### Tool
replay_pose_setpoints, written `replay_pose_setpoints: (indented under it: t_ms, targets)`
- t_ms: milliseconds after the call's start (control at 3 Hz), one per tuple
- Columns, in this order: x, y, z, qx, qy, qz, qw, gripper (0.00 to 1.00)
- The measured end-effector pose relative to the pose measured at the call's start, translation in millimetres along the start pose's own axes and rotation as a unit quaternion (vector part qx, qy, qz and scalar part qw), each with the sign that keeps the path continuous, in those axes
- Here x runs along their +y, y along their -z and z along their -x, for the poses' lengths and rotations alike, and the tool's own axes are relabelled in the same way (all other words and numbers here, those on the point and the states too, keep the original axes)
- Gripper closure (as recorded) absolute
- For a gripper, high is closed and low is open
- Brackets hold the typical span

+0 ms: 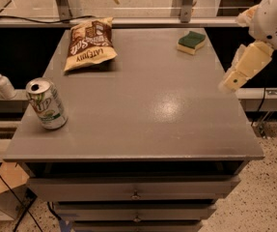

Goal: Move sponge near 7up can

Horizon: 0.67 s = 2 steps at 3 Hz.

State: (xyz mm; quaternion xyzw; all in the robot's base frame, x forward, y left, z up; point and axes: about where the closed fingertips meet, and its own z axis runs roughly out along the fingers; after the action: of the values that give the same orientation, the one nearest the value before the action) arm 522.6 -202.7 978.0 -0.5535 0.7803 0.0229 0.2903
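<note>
While holding the gripper [230,82] off the table's [152,134] right edge, open and empty, must reach inward and back to the slantwise sponge [191,41], well apart from the can [45,104].

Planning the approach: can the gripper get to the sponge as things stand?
Probably yes. The gripper hangs at the right edge of the table, and the sponge lies bare in its far right corner, nothing between them. The chip bag and 7up can sit well to the left.

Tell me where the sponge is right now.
The sponge lies in the far right corner of the table, right of the chip bag; the gripper hovers by the right edge.
</note>
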Motion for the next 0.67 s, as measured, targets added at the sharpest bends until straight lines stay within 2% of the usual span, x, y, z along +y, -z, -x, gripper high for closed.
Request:
replay_pose_setpoints:
  t_ms: [333, 667]
  targets:
    - [-29.1, -19.4, 6.5, -0.036, -0.026, -0.013, 0.999, 0.0]
    - [-68.8, -44.6, 10.5, -0.074, -0.053, -0.018, 0.9957, 0.0]
